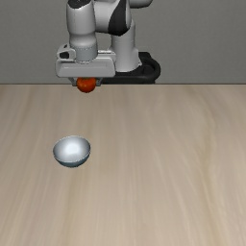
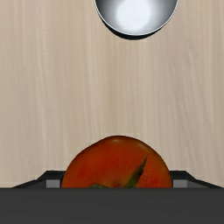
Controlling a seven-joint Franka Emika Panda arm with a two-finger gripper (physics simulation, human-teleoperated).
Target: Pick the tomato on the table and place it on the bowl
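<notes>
1 tomato (image 1: 86, 86) clamped in hand (image 2: 115, 183); bowl (image 1: 71, 151) well apart on tbl (image 1: 173, 173).

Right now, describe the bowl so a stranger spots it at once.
Start at the pale wooden table. Toward the exterior view's left sits a round shiny silver metal bowl. It alone is hollow and grey; the round red tomato is in the gripper.
</notes>
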